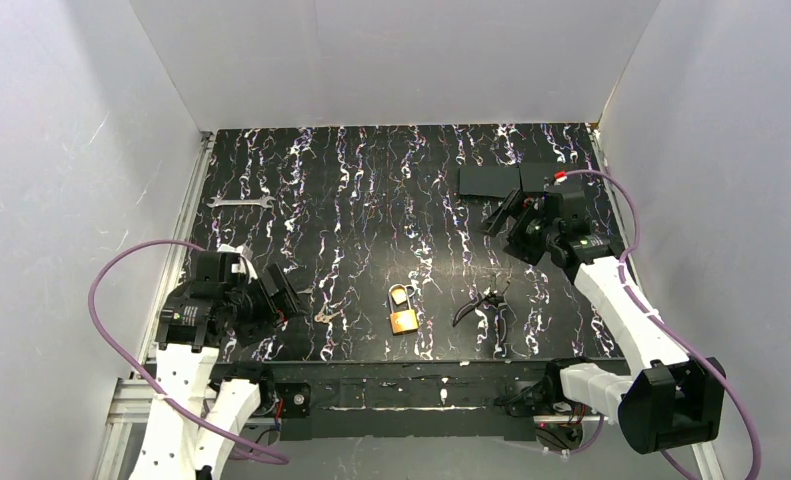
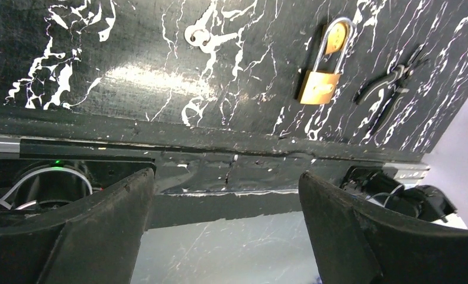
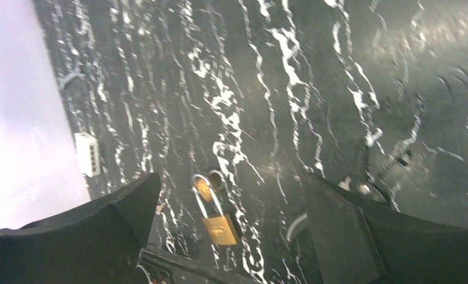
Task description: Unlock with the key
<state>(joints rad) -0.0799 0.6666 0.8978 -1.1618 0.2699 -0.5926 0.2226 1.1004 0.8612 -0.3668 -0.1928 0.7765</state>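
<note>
Hovering left pincer (image 1: 289,290), spread open, left of padlock (image 1: 403,318); right pincer (image 1: 506,212) open too. I'm expecting thin key (image 1: 323,318) skidding on counter (image 1: 371,180) if fingertips scrape.

Soft, even light filled the top view; the white walls (image 1: 61,150) were bright, and shadows on the black table (image 1: 371,200) were faint. The left wrist picture was sharp, with a pale glare patch near the key (image 2: 205,36). The right wrist picture was blurred and smeared, with one of the walls washed out.
</note>
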